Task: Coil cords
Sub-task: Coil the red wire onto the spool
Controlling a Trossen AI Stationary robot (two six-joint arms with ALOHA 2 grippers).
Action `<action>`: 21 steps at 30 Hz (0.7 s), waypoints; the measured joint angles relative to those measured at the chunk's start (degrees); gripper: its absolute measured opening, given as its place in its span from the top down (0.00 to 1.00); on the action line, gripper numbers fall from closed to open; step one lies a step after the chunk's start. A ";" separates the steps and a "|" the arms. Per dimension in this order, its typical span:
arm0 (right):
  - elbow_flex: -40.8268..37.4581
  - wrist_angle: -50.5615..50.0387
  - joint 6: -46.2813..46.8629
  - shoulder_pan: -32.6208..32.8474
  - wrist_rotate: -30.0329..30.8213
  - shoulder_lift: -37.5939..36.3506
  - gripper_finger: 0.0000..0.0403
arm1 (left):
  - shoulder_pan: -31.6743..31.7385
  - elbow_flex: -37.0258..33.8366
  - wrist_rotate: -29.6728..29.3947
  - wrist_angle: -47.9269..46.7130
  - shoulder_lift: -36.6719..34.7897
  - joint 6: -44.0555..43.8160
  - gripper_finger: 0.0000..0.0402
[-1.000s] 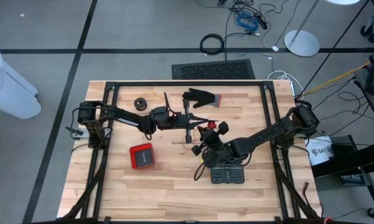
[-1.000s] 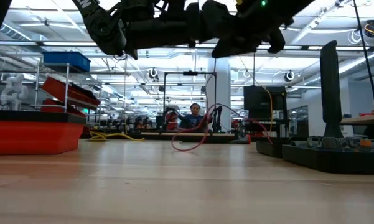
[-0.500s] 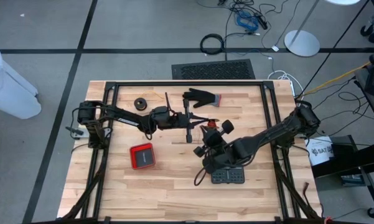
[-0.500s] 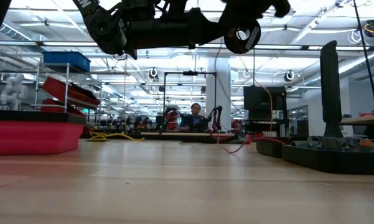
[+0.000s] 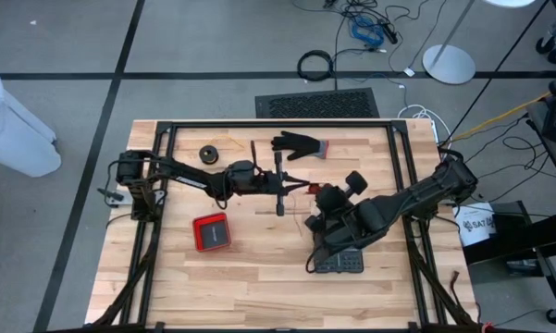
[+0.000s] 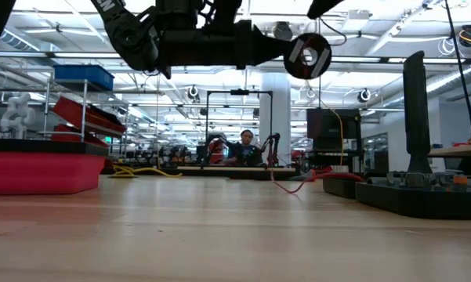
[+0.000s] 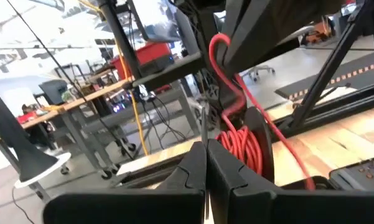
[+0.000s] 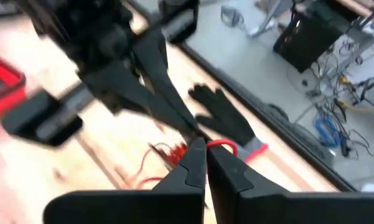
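A red cord forms a small coil [image 7: 239,142] that hangs just past the fingertips of my left gripper [image 7: 205,149], which is shut and held level over the table's middle [image 5: 302,188]. From the coil a strand rises in a hook [image 7: 220,53] to my right gripper [image 8: 200,148], which is shut and slants down toward the left gripper's tips [image 5: 317,195]. The cord's tail [image 6: 296,185] trails on the table. A small black cord bundle [image 5: 208,153] lies flat at the far left. My left gripper points level toward the table's right, with the red coil [image 7: 231,138] against its shut fingertips. The coil hangs below them, clear of the table. The fingers hide the exact spot of the pinch. My right gripper pinches the red strand [image 8: 221,147] at its fingertips, slanting down from the right. The strand bends into a slack loop beside the tips and runs down to the coil.
A black glove with a red cuff [image 5: 299,145] lies behind the grippers. A red box [image 5: 211,231] sits near left of centre, and a black keypad-like device [image 5: 338,262] lies under my right arm. A black frame [image 5: 278,124] rims the table.
My right gripper has risen, rolled at the wrist and shifted a little toward the table's right edge, still shut on the strand. The tall red loop that stood above the table has been drawn up, and only a low tail lies on the wood. My left gripper kept its place.
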 joint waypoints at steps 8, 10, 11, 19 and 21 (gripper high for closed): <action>2.50 -10.01 2.59 0.07 -8.21 -1.42 1.00 | 0.04 0.00 -0.02 0.77 -0.02 0.70 1.00; 2.50 -11.52 2.94 0.65 -8.42 -1.51 1.00 | 0.04 0.00 -0.04 0.79 -0.02 0.62 1.00; 2.46 -12.32 2.98 0.89 -8.46 -1.51 1.00 | 0.04 0.00 -0.04 0.95 -0.02 0.57 1.00; -5.93 -13.16 8.06 3.31 -8.27 -1.36 1.00 | 0.04 0.04 2.14 2.60 -0.09 -3.09 1.00; -9.99 -13.16 11.62 4.00 -7.50 -1.29 1.00 | 0.11 0.04 3.24 3.16 -0.09 -4.19 1.00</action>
